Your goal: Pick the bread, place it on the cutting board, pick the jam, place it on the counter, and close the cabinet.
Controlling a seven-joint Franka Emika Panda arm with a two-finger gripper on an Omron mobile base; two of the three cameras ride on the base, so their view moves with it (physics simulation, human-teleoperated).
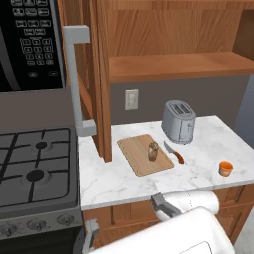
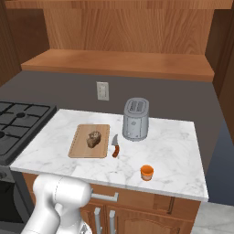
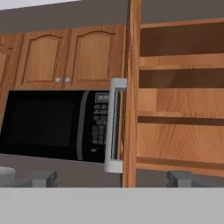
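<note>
- Two grey fingertips of the gripper rise at the bottom of the hand view, set wide apart with nothing between them: the hand is open and empty.
- Between those tips, the cabinet shows its bare wooden shelves; its door stands open, edge-on to the hand camera, with the long grey bar handle on its left face.
- Left of the door sits a black microwave.
- On the counter, the bread lies on the cutting board, near its middle.
- An orange-handled knife lies just right of the board, and a silver toaster stands behind it.
- The jam stands upright on the counter near its front edge, well apart from the board.
- A stove adjoins the counter on the left.
</note>
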